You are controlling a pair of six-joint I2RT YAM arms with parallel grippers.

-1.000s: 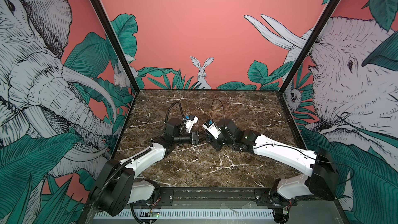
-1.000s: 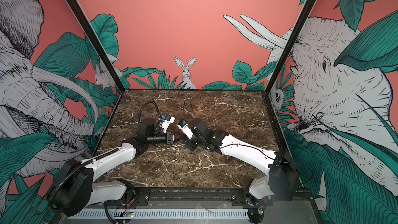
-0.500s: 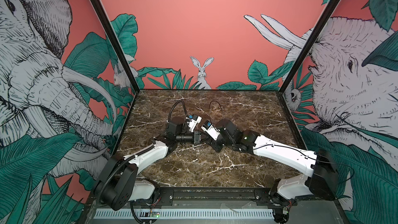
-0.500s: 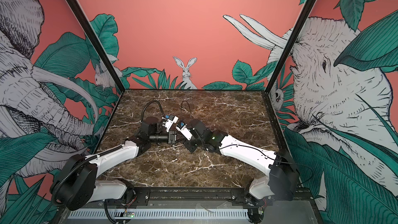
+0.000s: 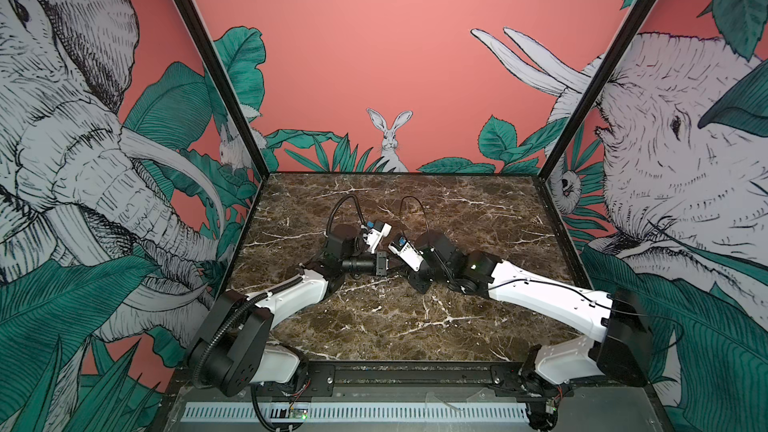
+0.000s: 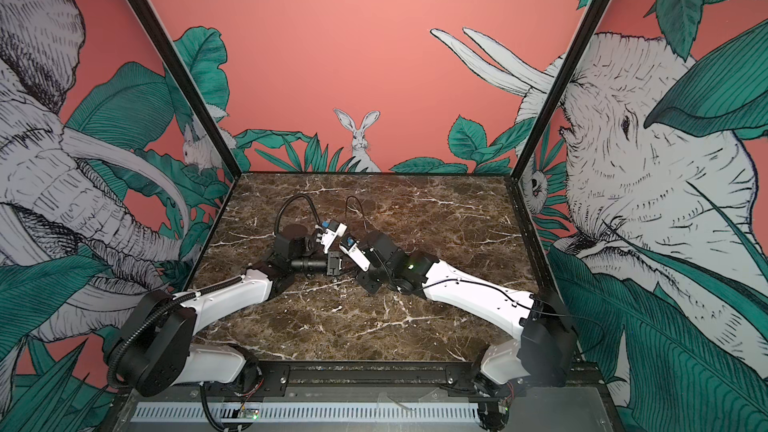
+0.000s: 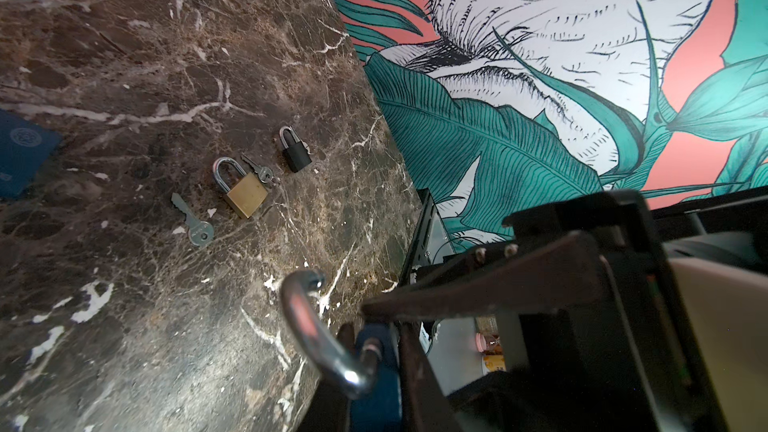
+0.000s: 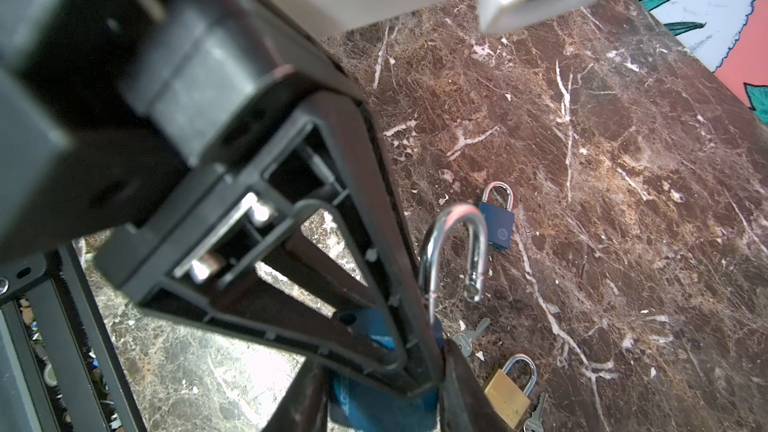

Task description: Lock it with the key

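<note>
A blue padlock point(image 8: 374, 413) with its silver shackle point(image 8: 457, 218) swung open is held up at the table's middle. My right gripper point(image 8: 382, 405) is shut on its body. My left gripper point(image 7: 378, 384) meets it from the opposite side, fingers closed against the same blue body point(image 7: 376, 371), and its finger frame point(image 8: 332, 284) crosses the right wrist view. In both top views the two grippers point(image 5: 385, 264) point(image 6: 338, 263) touch nose to nose and hide the padlock. One loose key point(image 7: 193, 222) lies on the marble, a second key point(image 7: 259, 170) beside a brass padlock. The held padlock's keyhole is hidden.
On the marble table point(image 5: 415, 326) lie a brass padlock point(image 7: 243, 191), a small black padlock point(image 7: 295, 151) and a second blue padlock point(image 8: 496, 218), all beyond the grippers. Painted walls point(image 5: 665, 201) close in three sides; a black rail point(image 5: 415, 376) runs along the front edge.
My left arm has pushed in toward the right gripper and its jaws have closed down onto the blue padlock. The right arm has stayed where it was.
</note>
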